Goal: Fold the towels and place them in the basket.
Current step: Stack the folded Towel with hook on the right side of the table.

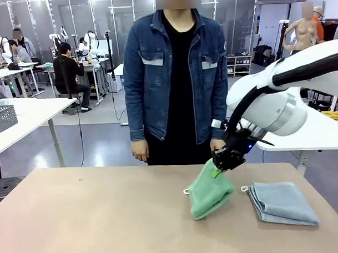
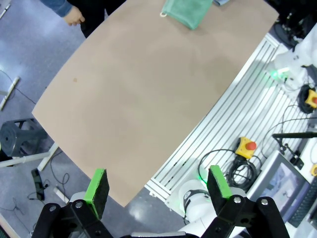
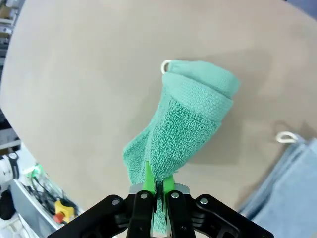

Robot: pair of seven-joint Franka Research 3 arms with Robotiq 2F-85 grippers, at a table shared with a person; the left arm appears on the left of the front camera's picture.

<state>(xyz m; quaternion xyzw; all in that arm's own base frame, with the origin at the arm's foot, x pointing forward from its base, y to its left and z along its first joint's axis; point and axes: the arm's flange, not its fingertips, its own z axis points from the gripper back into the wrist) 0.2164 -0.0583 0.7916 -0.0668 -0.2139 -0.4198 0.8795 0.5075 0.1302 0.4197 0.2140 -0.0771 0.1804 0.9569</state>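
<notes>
Jaws of right gripper [image 3: 155, 186] pinched on green towel [image 1: 209, 190] — towel hangs centre-right of front frame, lower end above table [image 1: 105, 217]. Blue-grey towel [image 1: 281, 202] folded flat at lower right. Left gripper [image 2: 158, 191] spread wide — holding nothing.

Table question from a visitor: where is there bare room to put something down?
The table is bare from its left edge to the green towel, and along the near edge. It is crowded on the right: the right pincer holds the green towel up by one end, and the folded blue-grey towel lies just beyond it.
</notes>
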